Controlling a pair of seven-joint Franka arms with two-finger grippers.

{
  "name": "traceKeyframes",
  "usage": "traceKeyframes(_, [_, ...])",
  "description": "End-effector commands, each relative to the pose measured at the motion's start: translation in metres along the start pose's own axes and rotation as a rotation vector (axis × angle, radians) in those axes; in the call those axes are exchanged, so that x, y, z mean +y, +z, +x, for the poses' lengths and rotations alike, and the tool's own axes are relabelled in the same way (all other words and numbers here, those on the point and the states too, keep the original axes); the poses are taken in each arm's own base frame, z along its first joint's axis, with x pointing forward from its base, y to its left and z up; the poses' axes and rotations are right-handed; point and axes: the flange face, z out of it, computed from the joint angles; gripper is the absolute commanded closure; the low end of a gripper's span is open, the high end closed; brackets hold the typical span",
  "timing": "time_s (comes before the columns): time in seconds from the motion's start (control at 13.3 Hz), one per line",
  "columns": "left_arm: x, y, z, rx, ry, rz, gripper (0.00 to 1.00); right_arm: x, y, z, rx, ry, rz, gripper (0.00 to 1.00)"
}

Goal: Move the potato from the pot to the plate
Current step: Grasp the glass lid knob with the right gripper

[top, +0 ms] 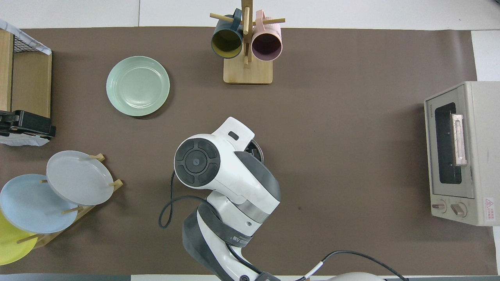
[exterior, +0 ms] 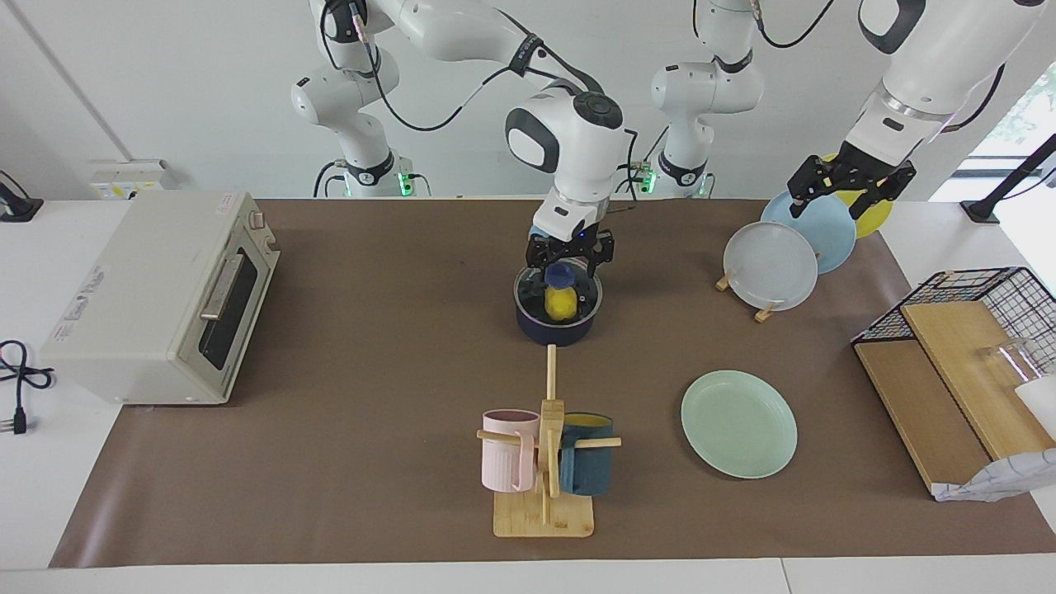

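Reaching into the navy saucepan with the right gripper, fingers spread either side of the toy potato, not yet closed. Next: pinch, lift clear, carry to the mint-green plate. Left gripper waiting near the plate rack, grip unclear.

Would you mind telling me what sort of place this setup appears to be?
Most likely a robotics lab staged as a kitchen: two white arms are mounted at a table under a brown mat, with a toaster oven, a mug tree and a plate rack as props.
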Motion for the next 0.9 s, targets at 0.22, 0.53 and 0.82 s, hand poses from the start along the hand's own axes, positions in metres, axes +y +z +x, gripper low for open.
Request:
traceKeyframes(0.22, [-0.0012,-0.0032,-0.0060,-0.005,0.009,0.009,0.00,0.0110,0.0074,-0.0121,0.023,-0.026,0.006,0.00])
traceKeyframes(0.53, [-0.0010,-0.0032,-0.0060,-0.005,0.009,0.008,0.00,0.0117,0.0069,-0.0114,0.022,-0.024,0.007,0.44])
traceKeyframes(0.82, [-0.0012,-0.0032,-0.0060,-0.005,0.009,0.009,0.00,0.0139,0.0034,-0.0088,0.017,-0.018,0.007,0.79])
